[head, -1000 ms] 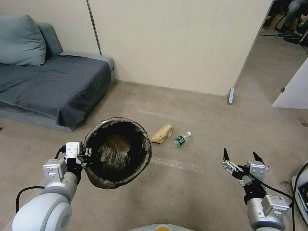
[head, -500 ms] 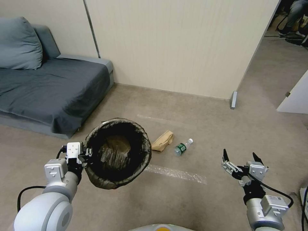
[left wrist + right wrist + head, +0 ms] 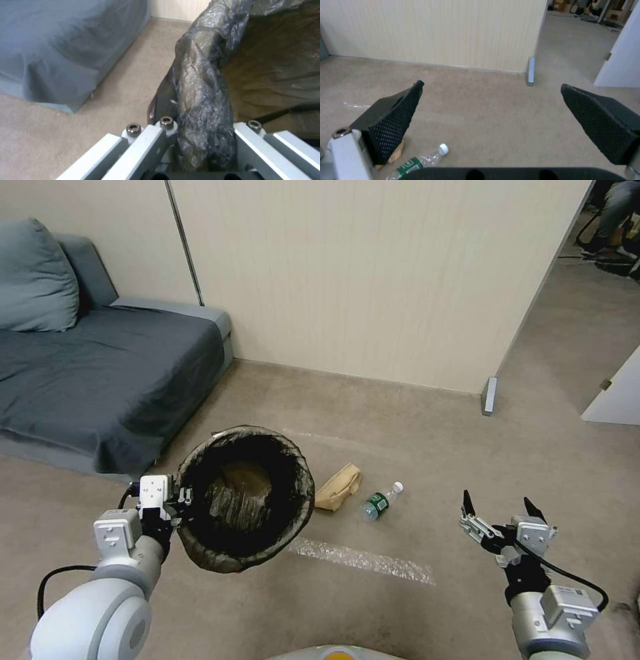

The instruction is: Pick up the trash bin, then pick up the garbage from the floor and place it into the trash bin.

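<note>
Left gripper (image 3: 181,503) is clamped on the near-left rim of the trash bin (image 3: 245,497), holding it off the floor with the mouth tilted up toward the head camera. In the left wrist view the fingers (image 3: 146,140) pinch a crumpled fold of the liner (image 3: 200,100) between them. The liner is dark brown-black, wrinkled plastic, folded over the whole round rim; the bin's inside is covered by it and looks brownish at the bottom.

Right gripper (image 3: 499,510) hangs over bare carpet (image 3: 413,527) at lower right, jaws spread wide, holding nothing. Black textured pads (image 3: 396,120) show in the right wrist view.

Garbage on the floor just past the bin: a brown paper bag (image 3: 337,488), creased, lying flat, close to the bin's right side. Right of it a clear bottle (image 3: 380,501) with green label and white cap, on its side, cap pointing away. The two are near each other, not touching.

Further out: grey sofa (image 3: 100,373) at left, beige panel wall (image 3: 347,280) behind.
</note>
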